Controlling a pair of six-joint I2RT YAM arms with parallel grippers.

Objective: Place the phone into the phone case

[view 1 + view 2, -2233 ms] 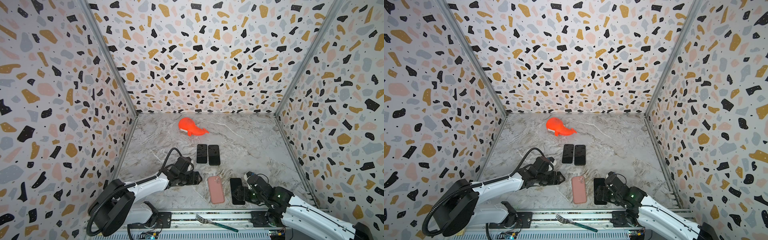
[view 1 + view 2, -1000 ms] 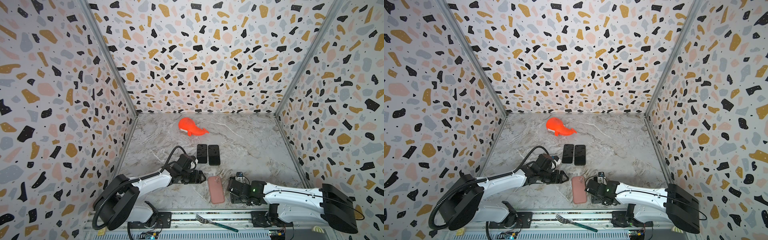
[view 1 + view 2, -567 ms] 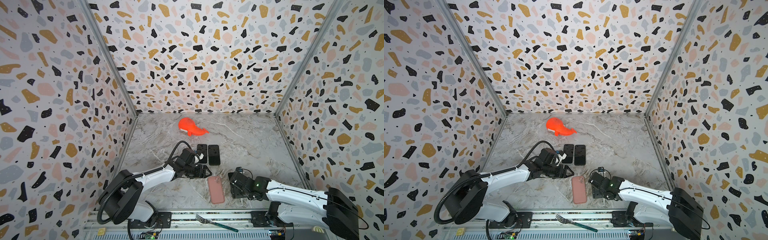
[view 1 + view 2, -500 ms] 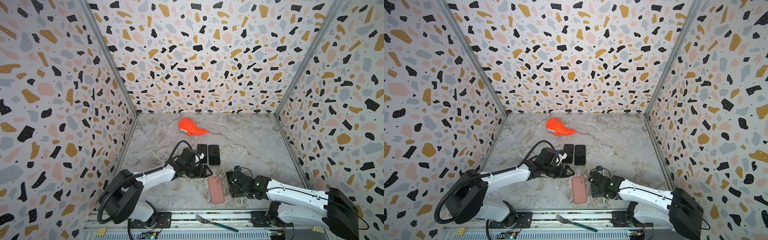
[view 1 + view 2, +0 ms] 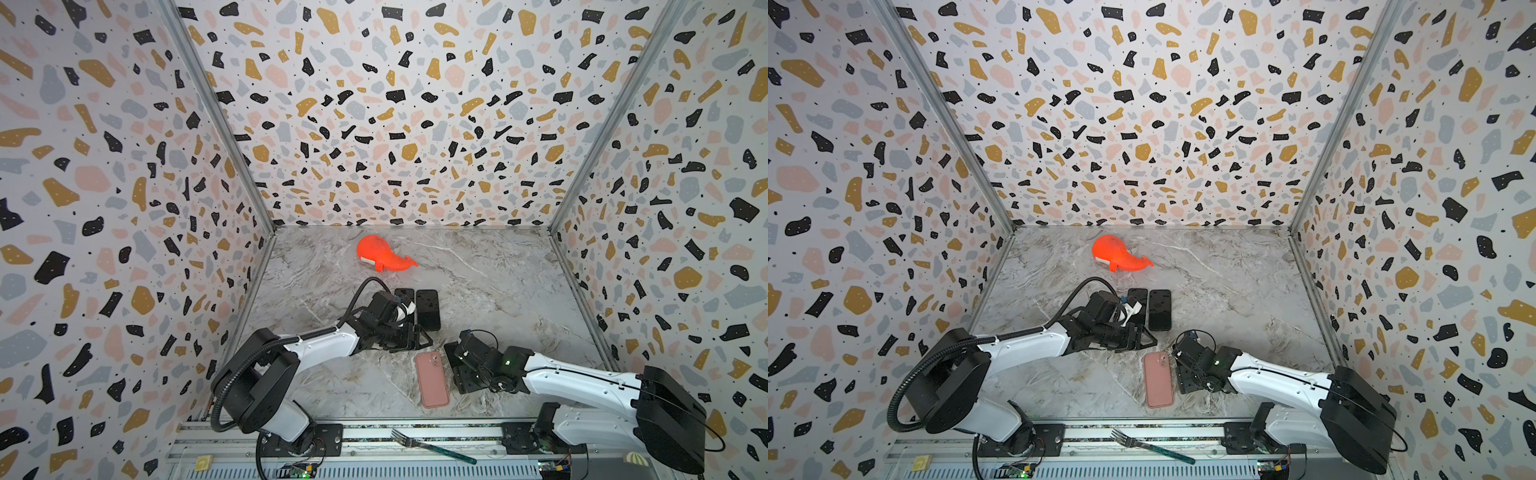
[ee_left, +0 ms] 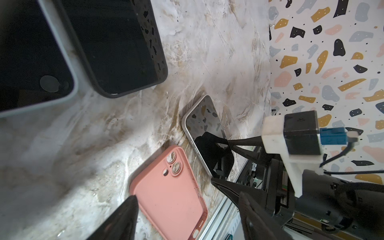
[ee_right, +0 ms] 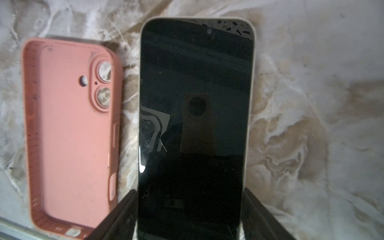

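My right gripper clamps the near end of the phone, one finger on each long side. The phone sits just right of the pink case, at the near side of the table. My left gripper hangs wide and empty by the case's far end.

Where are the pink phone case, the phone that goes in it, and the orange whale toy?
pink phone case (image 5: 432, 380): in a top view, middle of its flat panel.
phone (image 7: 195, 124): right wrist view, middle of its dark screen.
orange whale toy (image 5: 376, 254): in a top view, its rounded body.
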